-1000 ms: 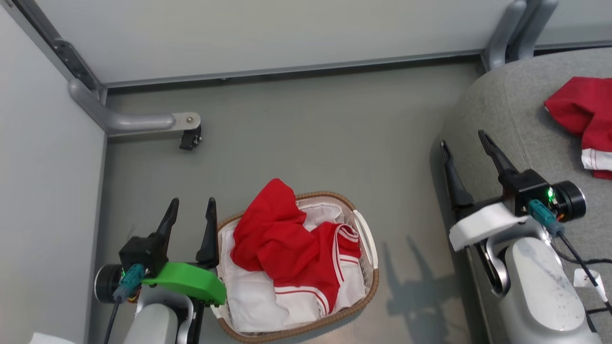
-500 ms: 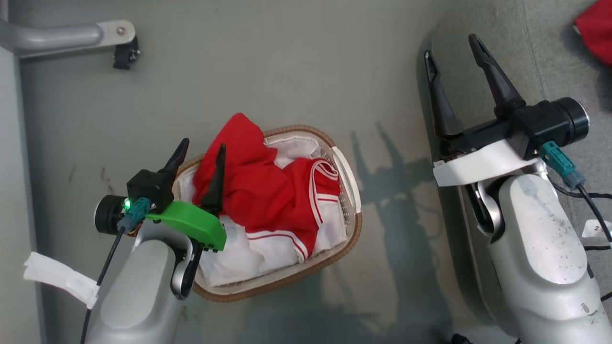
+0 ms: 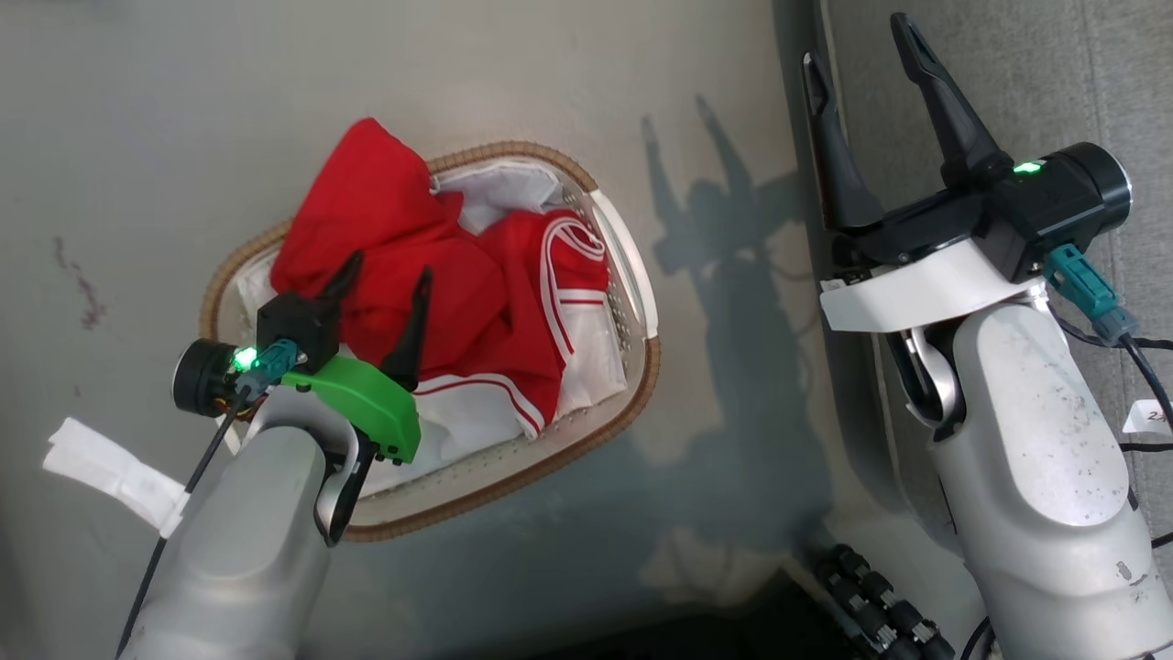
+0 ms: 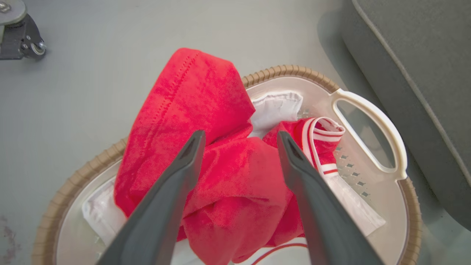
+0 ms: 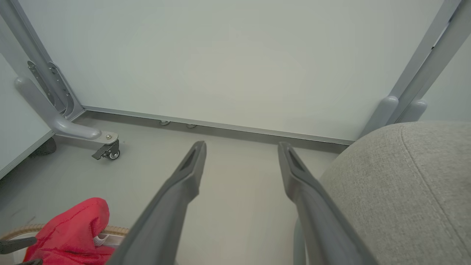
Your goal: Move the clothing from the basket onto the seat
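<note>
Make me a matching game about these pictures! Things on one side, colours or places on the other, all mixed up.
Things:
1. clothing
2. basket
3. seat
4. left end effector

Descriptions:
A. grey, beside the basket
B. open, over the clothing
C. red with white stripes, heaped in the basket
D. white with a brown rim

Pairs: 1-C, 2-D, 3-A, 4-B

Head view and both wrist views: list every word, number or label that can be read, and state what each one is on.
Small white tag at the head view's right edge: a dark mark like "2", cut off by the frame and too small to read.
Red and white sports clothing in the laundry basket: no lettering or number shows on the visible folds.
Nothing else carries text.
</note>
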Available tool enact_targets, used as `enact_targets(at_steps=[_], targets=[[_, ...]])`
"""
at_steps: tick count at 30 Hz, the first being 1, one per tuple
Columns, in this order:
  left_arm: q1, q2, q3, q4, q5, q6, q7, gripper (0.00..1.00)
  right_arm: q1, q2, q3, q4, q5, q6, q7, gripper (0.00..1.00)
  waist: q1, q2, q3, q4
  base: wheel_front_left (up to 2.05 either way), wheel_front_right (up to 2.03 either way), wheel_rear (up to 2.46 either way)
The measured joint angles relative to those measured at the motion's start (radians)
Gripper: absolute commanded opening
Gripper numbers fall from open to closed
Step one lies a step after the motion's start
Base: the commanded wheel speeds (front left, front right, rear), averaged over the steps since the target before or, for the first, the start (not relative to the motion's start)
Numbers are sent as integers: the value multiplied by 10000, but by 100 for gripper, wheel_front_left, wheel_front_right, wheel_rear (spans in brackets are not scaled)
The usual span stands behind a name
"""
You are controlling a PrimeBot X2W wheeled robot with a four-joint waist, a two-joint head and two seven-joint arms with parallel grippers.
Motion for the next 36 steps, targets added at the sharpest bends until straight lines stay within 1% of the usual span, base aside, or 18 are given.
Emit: enact_targets(at_steps=[2, 4, 5, 12, 13, 14, 19, 22, 25, 30, 36], targets=[[-211, 36, -420, 305, -36, 2, 0, 100, -7, -6, -46, -10, 36, 0, 2, 100, 0, 0, 273, -65, 0, 0, 0], [-414, 27, -614, 591, -174, 2, -2, 100, -7, -2, -38, -8, 0, 0, 2, 100, 0, 0, 501, -104, 0, 0, 0], [-611, 12, -780, 984, -290, 2, 0, 100, -10, -2, -33, -27, -2, 0, 2, 100, 0, 0, 727, -133, 0, 0, 0], [-1008, 15, -995, 2140, -606, 0, -2, 100, -59, -2, -10, -113, -79, 0, 2, 100, 0, 0, 1180, -205, 0, 0, 0], [-1073, 0, -1047, 2259, -619, 0, 0, 40, -64, 0, -10, -111, -79, 0, 2, 100, 0, 0, 1201, -203, 0, 0, 0], [-1110, -25, -1124, 2301, -650, 2, -2, 0, -69, 0, -4, -100, -90, 0, 0, 100, 0, 0, 1198, -196, 0, 0, 0], [-1073, -81, -1486, 2293, -917, 0, -2, 0, -117, 2, 35, 59, -155, 0, 0, 100, 0, 0, 980, -143, 0, 0, 0], [-898, -59, -1565, 2019, -1035, 0, -2, 0, -132, 2, 88, 188, -127, 0, 2, 100, 0, 0, 698, -124, 0, 0, 0], [-574, -52, -1371, 1530, -1183, 0, 0, 0, -121, 2, 134, 339, -50, 0, 2, 100, 0, 0, 339, -115, 0, 0, 0], [231, -111, -861, 830, -1047, 2, 0, 0, 234, 0, 46, 717, -48, 0, 2, 100, 0, 0, -414, -80, 0, 0, 0], [1104, -407, -387, 134, -752, 0, 0, 0, 846, 6, -10, 1154, -44, 0, 0, 100, -1, 0, -1494, 1, 0, 0, 0]])
